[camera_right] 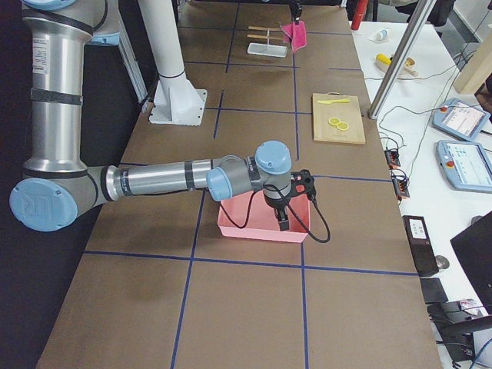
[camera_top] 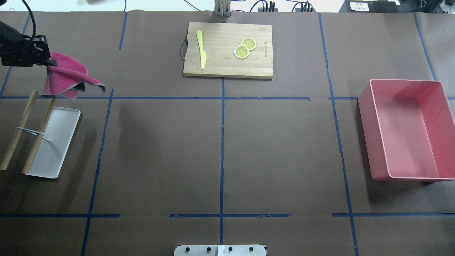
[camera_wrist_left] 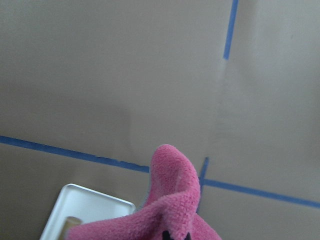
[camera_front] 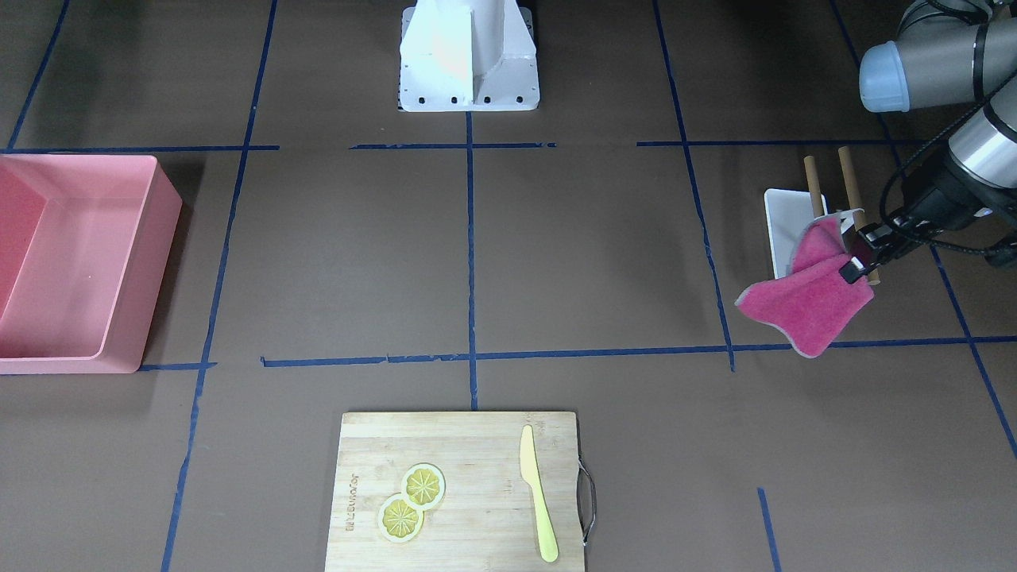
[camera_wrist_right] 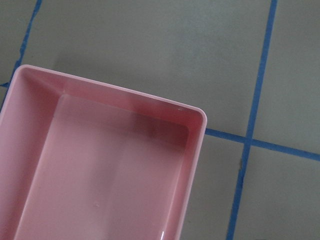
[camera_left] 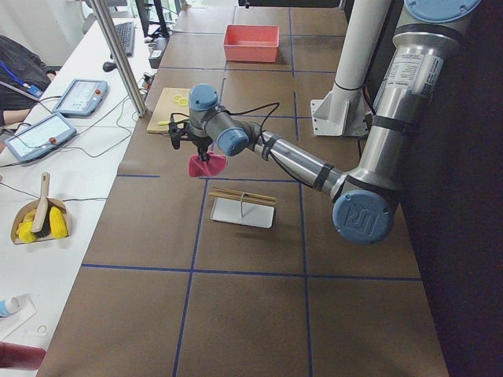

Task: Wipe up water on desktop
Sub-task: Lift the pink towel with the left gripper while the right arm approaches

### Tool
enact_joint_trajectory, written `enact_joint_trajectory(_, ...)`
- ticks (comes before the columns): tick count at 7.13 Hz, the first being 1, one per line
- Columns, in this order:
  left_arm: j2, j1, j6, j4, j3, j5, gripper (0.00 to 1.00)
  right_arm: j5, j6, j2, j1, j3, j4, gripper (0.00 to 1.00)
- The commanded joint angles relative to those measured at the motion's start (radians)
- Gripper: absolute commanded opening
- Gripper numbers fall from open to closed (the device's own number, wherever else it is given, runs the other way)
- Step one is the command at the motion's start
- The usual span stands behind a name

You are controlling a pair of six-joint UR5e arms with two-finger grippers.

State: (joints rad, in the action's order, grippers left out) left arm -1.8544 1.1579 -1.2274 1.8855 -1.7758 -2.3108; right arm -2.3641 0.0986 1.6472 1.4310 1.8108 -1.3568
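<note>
The desktop (camera_top: 220, 149) is dark brown with a grid of blue tape lines; I can make out no water on it. My left gripper (camera_top: 48, 61) is shut on a pink cloth (camera_top: 67, 76) and holds it in the air above the far end of a white tray. The gripper (camera_front: 854, 258) and the hanging cloth (camera_front: 806, 306) also show in the front view, and the cloth fills the bottom of the left wrist view (camera_wrist_left: 170, 210). My right gripper (camera_right: 283, 219) shows only in the right side view, over the pink bin; I cannot tell whether it is open or shut.
A white tray (camera_top: 53, 142) with a rack of two wooden rods (camera_top: 39, 135) stands at my left. A bamboo cutting board (camera_top: 227, 60) with two lemon slices (camera_top: 244, 48) and a yellow knife (camera_top: 201, 49) lies at the far middle. A pink bin (camera_top: 405, 176) stands at my right.
</note>
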Motion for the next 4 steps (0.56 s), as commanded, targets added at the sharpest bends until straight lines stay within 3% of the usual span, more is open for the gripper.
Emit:
enact_joint_trajectory(1, -0.121, -0.084, -0.285, 0.000, 0.001, 0.004, 0.00, 0.003, -0.013, -0.129, -0.104, 0.016, 0.002, 1.00)
enact_joint_trajectory(3, -0.234, -0.177, -0.563, 0.000, 0.006, 0.005, 0.01, 0.017, 0.009, -0.269, -0.217, 0.016, 0.036, 1.00)
enact_joint_trajectory(4, -0.280, -0.213, -0.680, 0.003, 0.003, 0.004, 0.02, 0.057, 0.019, -0.282, -0.275, 0.013, 0.136, 1.00)
